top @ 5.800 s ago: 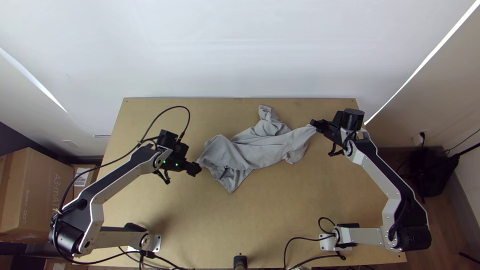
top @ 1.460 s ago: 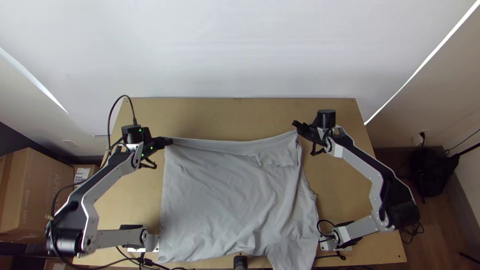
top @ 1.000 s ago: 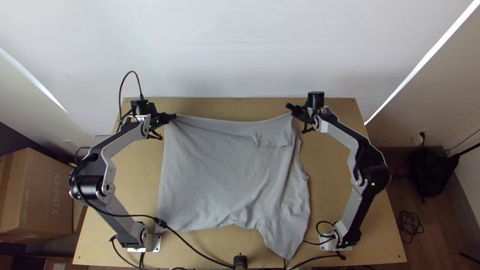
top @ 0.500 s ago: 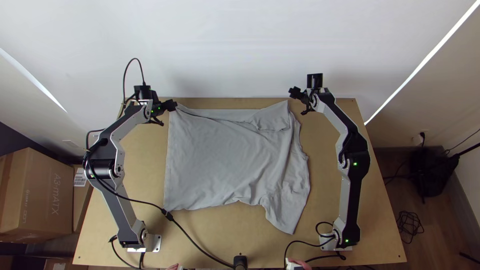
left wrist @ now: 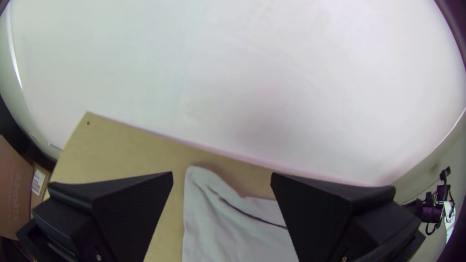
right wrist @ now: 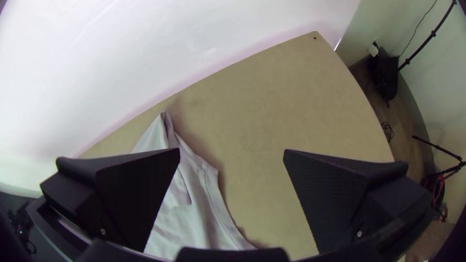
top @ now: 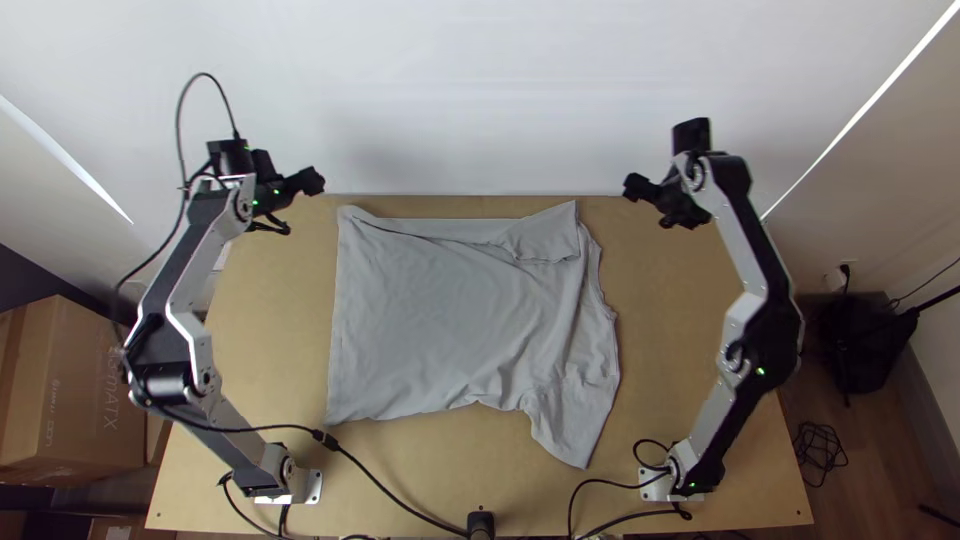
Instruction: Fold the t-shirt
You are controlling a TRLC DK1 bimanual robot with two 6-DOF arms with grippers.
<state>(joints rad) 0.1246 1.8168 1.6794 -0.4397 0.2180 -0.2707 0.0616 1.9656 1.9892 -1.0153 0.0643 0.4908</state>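
In the top view the grey t-shirt (top: pixel 450 310) lies spread on the table, its far right corner folded over and a sleeve-like flap pointing to the near edge. My left gripper (top: pixel 314 181) is just beyond the shirt's far left corner, apart from it; my right gripper (top: pixel 634 187) is beyond and right of the far right corner. In the left wrist view the left gripper (left wrist: pixel 222 182) stands open, the t-shirt (left wrist: pixel 233 233) below between its fingers. The right gripper (right wrist: pixel 232 157) is open too in the right wrist view, holding nothing, with the t-shirt (right wrist: pixel 194 213) underneath.
Bare wood of the table (top: pixel 680 370) lies right of the shirt, with a strip along its near side. A white wall (top: pixel 480 100) rises behind the far edge. Black cables (top: pixel 385 490) loop near both bases. A cardboard box (top: pixel 75 390) stands left of the table.
The shirt went from bunched to spread, held at its far corners, then drawn toward the far edge and laid down. Both grippers have let go and moved outward and away from it.
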